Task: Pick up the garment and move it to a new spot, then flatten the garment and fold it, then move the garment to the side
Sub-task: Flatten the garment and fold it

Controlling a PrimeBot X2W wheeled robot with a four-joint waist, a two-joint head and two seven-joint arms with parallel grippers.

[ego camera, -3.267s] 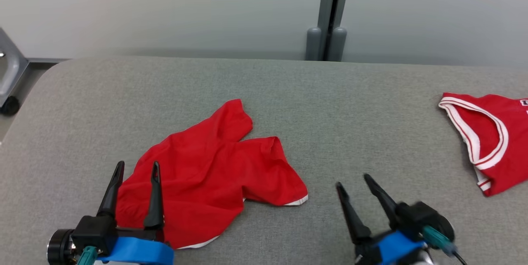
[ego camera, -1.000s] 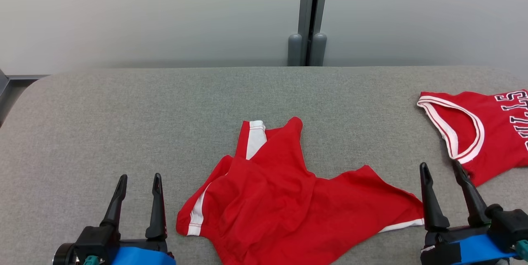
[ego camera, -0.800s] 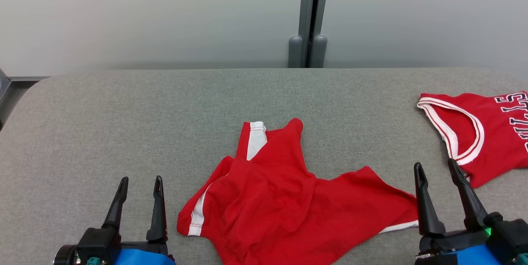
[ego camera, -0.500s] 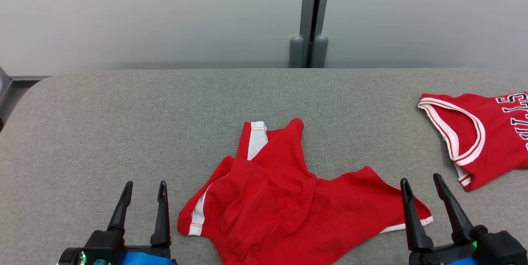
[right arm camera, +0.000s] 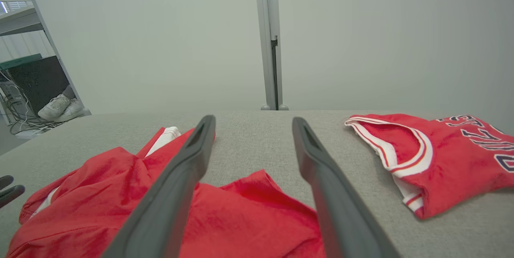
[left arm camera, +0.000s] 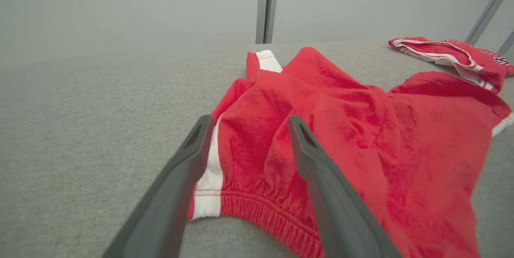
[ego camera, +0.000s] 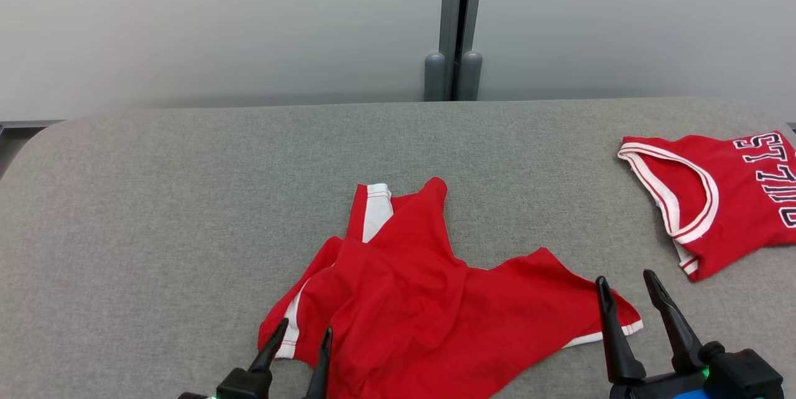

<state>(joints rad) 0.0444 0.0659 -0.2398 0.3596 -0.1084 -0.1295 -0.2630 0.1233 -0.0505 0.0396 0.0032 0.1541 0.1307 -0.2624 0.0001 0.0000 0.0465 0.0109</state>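
While the left gripper [ego camera: 305,327] and right gripper [ego camera: 625,278] both stand spread and empty, the red shorts [ego camera: 410,299] lie crumpled, well apart from the red jersey [ego camera: 727,200]. Pinching the waistband [left arm camera: 257,209] corner farthest from that jersey could catch bunched layers, trapping folds.

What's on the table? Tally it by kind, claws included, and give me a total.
Shorts: 1
Jersey: 1
Claws: 2 (left claw, right claw)
Total: 4
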